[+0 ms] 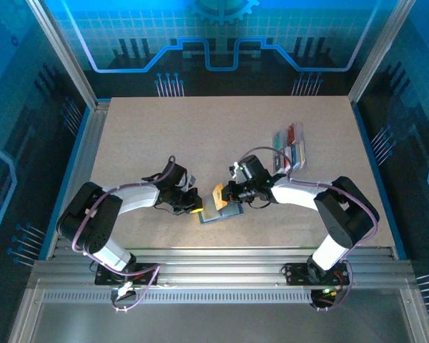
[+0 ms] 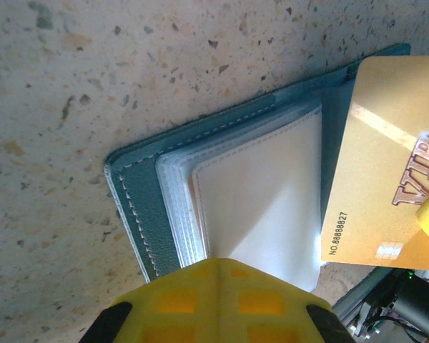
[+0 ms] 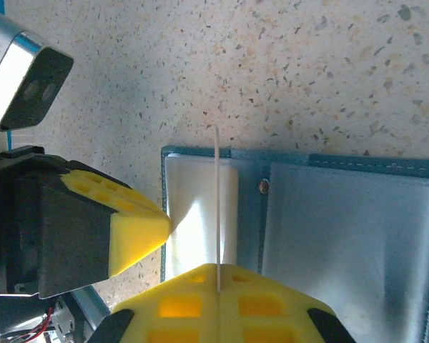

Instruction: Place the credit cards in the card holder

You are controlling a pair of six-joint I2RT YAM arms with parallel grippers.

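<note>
Surface: speckled beige table [image 1: 200,136], with ribbed metal rails along its near edge.
Room: aluminium frame posts at the corners. Blue-lit panels with a circuit pattern stand at the far side and at both flanks.
Card holder: the card holder [image 1: 220,213] lies open and flat near the table's middle, toward the near edge, between the two grippers.
Stock: red, blue and teal credit cards [image 1: 289,143] sit in a clear tray [image 1: 302,163], right of centre and farther back, well apart from the card holder.
Left gripper: the left gripper [image 2: 216,286] is closed, with its yellow tip against the card holder's left edge at the clear sleeves. Whether it pinches a sleeve cannot be told.
Right gripper: the right gripper [image 3: 218,282] is clamped on a gold credit card [image 2: 382,164], held on edge over the card holder. Whether the card touches the holder cannot be told.
Top view adds: both arms bent inward toward each other, plus the tray and the enclosure.
Left wrist view adds: the gold card's face, lettered "VIP" with a printed number. It also shows the stitched slate-blue cover and the stacked clear sleeves.
Right wrist view adds: the gold card seen edge-on as a thin line above a pale pocket. A small metal stud [image 3: 263,187] sits beside that pocket.
</note>
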